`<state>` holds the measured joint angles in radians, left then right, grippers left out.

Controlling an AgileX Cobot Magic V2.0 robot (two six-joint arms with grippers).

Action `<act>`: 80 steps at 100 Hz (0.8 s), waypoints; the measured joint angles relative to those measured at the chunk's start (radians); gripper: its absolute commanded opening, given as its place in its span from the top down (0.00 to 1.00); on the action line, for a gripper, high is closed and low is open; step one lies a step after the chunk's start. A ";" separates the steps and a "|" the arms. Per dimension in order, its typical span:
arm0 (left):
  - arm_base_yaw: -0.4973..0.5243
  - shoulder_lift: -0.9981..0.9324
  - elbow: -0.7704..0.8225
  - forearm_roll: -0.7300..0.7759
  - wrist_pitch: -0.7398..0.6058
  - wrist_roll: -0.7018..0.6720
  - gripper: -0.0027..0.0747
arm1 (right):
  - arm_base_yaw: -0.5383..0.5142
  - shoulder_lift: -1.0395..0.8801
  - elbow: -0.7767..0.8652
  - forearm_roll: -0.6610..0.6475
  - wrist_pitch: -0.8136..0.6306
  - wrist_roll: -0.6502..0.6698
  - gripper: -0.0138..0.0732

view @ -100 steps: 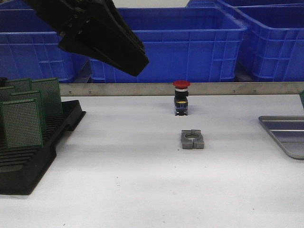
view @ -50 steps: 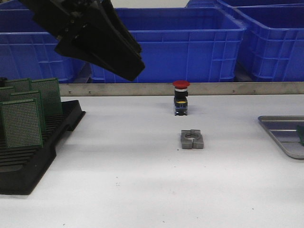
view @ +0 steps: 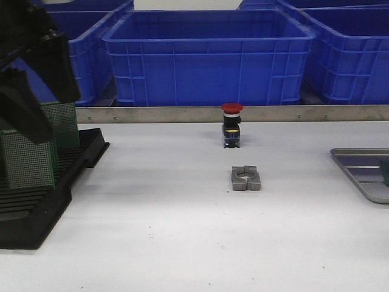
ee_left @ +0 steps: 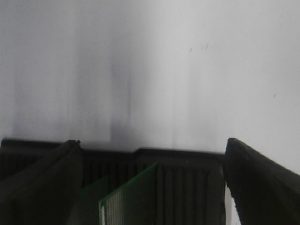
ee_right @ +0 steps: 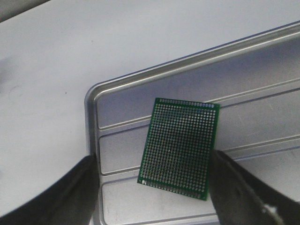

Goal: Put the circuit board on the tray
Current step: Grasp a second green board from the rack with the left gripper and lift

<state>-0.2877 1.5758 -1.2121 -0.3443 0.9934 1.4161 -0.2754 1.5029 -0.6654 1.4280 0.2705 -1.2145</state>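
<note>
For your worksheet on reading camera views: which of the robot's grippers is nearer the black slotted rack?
Left. The left gripper hangs directly over the black slotted rack; the right gripper is over the tray across the table.

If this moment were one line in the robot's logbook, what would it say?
left gripper: open over rack boards | right gripper: open | circuit board: lying on tray

tray (view: 358, 170): right part cut off by front view's edge;
black slotted rack (view: 36, 207): left side cut off;
left end effector (view: 30, 79): partly out of frame, blurred
</note>
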 measured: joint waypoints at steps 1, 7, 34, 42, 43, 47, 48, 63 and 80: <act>0.004 0.000 0.000 0.009 0.000 -0.002 0.24 | 0.000 0.000 0.000 0.000 0.000 0.000 0.25; 0.038 0.000 0.000 0.032 0.000 -0.008 0.24 | 0.000 0.000 0.000 0.000 0.000 0.000 0.25; 0.126 0.001 -0.002 0.052 -0.006 -0.022 0.24 | 0.000 0.000 0.000 0.000 0.000 0.001 0.25; 0.128 0.007 -0.002 0.052 -0.006 -0.022 0.24 | 0.000 0.000 0.000 0.000 0.000 0.001 0.25; 0.128 0.009 -0.002 0.052 -0.006 -0.022 0.24 | 0.000 0.000 0.000 0.000 0.000 0.001 0.25; 0.128 0.018 -0.002 0.052 -0.006 -0.022 0.24 | 0.000 0.000 0.000 0.000 0.000 0.001 0.25; 0.128 0.021 -0.002 0.052 -0.006 -0.022 0.24 | 0.000 0.000 0.000 0.000 0.000 0.001 0.25; 0.128 0.077 -0.002 0.050 -0.028 -0.022 0.24 | 0.000 0.000 0.000 0.000 0.002 0.001 0.25; 0.128 0.144 -0.002 0.050 -0.043 -0.022 0.24 | 0.000 0.000 0.000 0.000 0.005 0.001 0.25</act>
<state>-0.1592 1.7195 -1.2146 -0.2944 0.9503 1.3938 -0.2754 1.5029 -0.6654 1.4280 0.2755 -1.2139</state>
